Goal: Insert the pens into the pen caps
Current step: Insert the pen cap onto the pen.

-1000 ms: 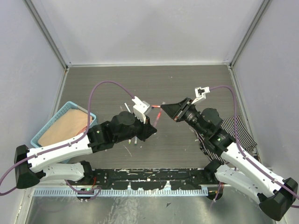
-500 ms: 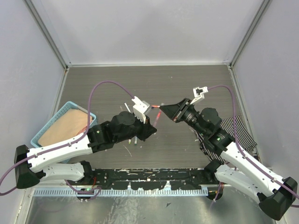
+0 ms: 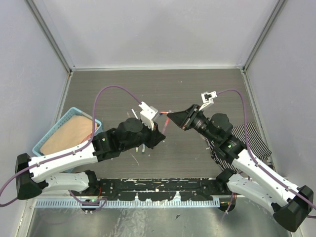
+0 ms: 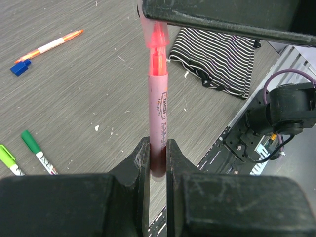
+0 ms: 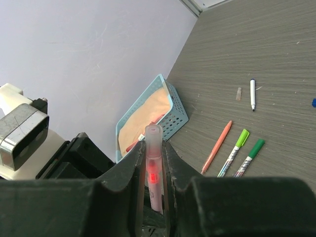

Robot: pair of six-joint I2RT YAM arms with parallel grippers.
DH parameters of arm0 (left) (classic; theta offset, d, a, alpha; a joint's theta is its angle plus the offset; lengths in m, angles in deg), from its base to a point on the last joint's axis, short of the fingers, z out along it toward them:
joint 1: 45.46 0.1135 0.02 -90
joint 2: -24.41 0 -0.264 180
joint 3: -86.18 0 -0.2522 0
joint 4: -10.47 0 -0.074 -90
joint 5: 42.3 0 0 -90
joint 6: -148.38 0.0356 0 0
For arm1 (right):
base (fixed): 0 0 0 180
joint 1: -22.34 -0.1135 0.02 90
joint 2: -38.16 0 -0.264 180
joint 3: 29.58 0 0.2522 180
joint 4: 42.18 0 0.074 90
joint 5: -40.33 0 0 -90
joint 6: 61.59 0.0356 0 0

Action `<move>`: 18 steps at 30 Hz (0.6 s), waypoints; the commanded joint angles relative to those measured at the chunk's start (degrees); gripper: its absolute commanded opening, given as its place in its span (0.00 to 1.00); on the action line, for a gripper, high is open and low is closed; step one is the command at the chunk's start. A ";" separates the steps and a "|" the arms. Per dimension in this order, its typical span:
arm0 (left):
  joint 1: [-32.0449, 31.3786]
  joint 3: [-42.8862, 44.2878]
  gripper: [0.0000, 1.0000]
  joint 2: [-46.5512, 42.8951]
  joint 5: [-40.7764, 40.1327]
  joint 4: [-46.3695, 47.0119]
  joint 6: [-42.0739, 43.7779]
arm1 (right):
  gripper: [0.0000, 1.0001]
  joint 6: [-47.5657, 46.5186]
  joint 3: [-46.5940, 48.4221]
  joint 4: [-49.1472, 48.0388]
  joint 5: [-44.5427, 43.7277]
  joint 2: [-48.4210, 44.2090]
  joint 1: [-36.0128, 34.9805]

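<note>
Moved a little leftward, the right arm has been brought closer to the left one, which has not been shifted.
The pink pen (image 4: pixel 159 111) is clamped by its rear end in the left jaws and held above the desk (image 4: pixel 98 89). Its red tip is seen inside the translucent pink cap (image 5: pixel 152 140), on which the right jaws are closed. The cap is judged only partly seated, so a further push along the barrel is needed.

Dark print is running lengthwise along the pink pen (image 4: pixel 159 111), just beyond the left hand's (image 4: pixel 158 163) fingertips, inside a framed label. The letters are showing too small and blurred to read. No other text is legible.
</note>
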 commanded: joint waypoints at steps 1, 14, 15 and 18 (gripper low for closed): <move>-0.27 2.50 0.00 -0.42 -1.38 2.47 -0.65 | 0.01 -2.05 0.77 -3.45 1.65 -0.11 0.09; -0.33 4.07 0.00 -1.30 -3.19 6.92 -3.08 | 0.01 -5.10 -0.75 -6.22 2.99 0.80 -0.94; -0.32 4.13 0.00 -1.42 -3.54 7.30 -3.08 | 0.01 -5.29 -0.75 -6.20 3.01 0.72 -1.04; -0.31 4.23 0.00 -1.79 -4.39 8.09 -2.94 | 0.02 -5.98 -0.72 -5.79 3.04 0.71 -1.31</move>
